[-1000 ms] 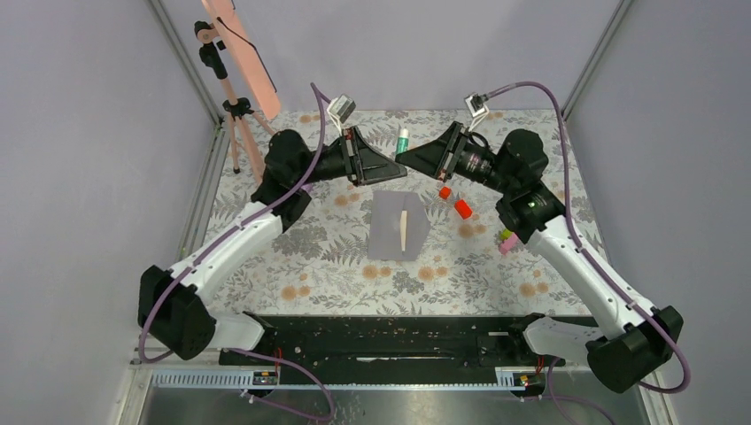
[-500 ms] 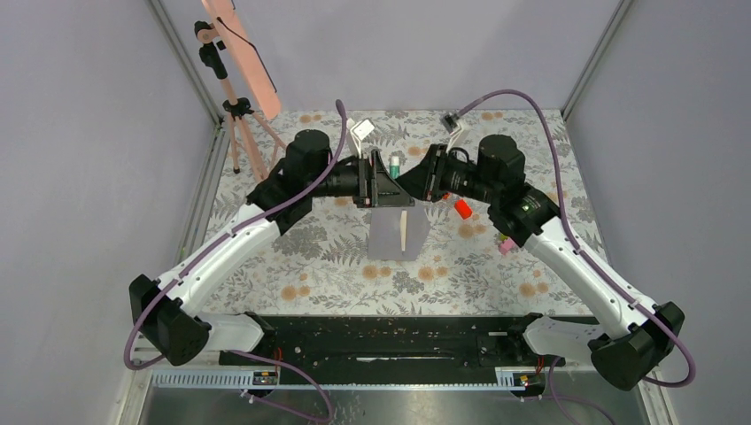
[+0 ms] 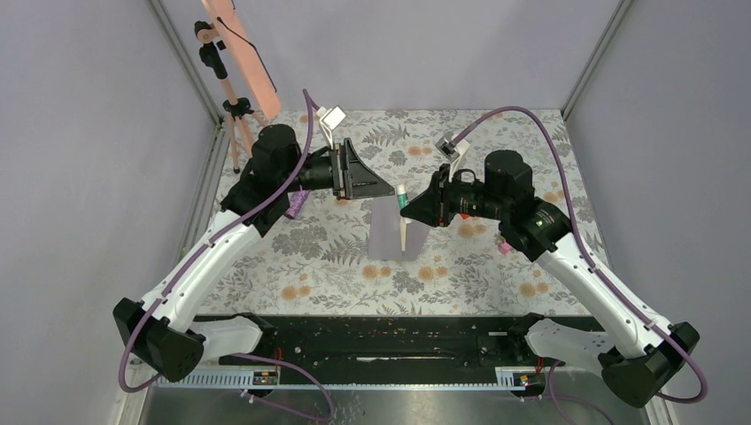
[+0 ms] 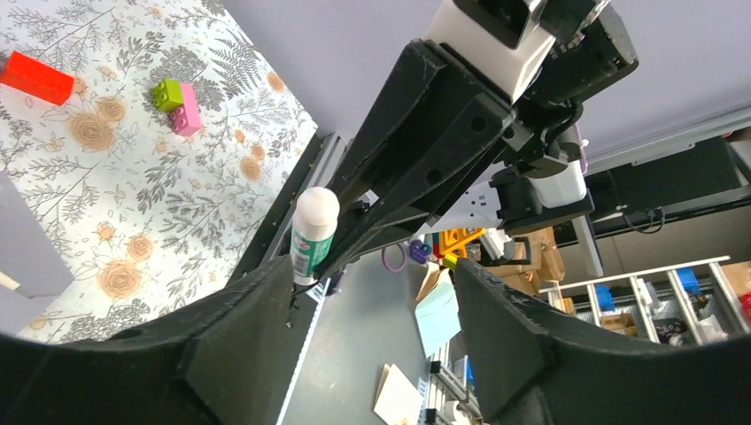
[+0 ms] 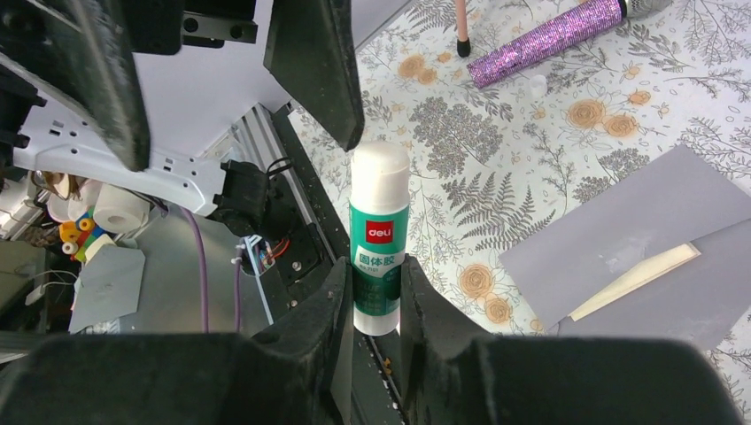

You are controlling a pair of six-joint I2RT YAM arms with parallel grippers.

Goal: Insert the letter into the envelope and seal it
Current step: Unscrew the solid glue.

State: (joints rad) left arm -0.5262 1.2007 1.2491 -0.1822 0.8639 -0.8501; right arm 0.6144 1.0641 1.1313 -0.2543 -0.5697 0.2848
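The right tool [image 5: 376, 274] is clamped on the lower body of a green-and-white glue stick [image 5: 379, 239], and the white cap [image 5: 379, 164] is on. The left tool [image 4: 372, 274] has its fingers spread wide and holds nothing.

The envelope [image 3: 390, 232] lies flat near the middle of the surface [image 3: 310, 266]. The letter [image 3: 404, 235] shows only as a narrow cream strip running near to far along the envelope's right part, so it looks mostly tucked in.

Seen from above, the right tool [image 3: 409, 211] hangs at the envelope's far edge and is the nearer arm to it. The left tool [image 3: 383, 188] sits just to the far left.

What matters next is how the stick lines up with the left tool. The stick's long axis runs out from the right tool's fingertips, with the cap end aimed towards the left tool. In the left wrist view the glue stick [image 4: 314, 232] stands beyond the open fingers and close to the left-hand one, not between them.

The likely next step is uncapping. For that, the left tool would need to centre on the cap and move along the stick's axis before it closes. Only after that can the glue reach the flap.
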